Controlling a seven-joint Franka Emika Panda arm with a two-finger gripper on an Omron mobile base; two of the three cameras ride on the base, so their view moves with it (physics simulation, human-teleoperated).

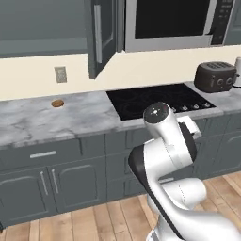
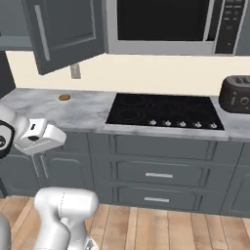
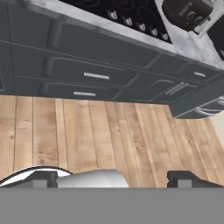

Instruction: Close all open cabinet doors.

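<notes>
An upper cabinet door [image 1: 102,40] stands open left of the microwave, swung out over the counter, with its long silver handle [image 1: 97,33] facing the room. From the other side the same door [image 2: 66,31] angles out over the counter's left part. Two lower cabinet doors [image 1: 52,188] under the counter are shut. Low at the right in the hand view, a dark grey panel [image 3: 197,103] sticks out from the lower cabinets; I cannot tell what it is. My gripper [image 3: 116,178] is open and empty, low in front of the drawers, pointing at the wooden floor. My white hand [image 2: 39,136] hangs well below the open door.
The black cooktop [image 1: 160,100] sits in the marble counter [image 1: 42,117] under the microwave [image 1: 172,23]. A dark toaster [image 1: 215,76] stands at the right. A small brown round item [image 1: 57,103] lies on the counter left. Drawer fronts [image 3: 94,74] face the hand.
</notes>
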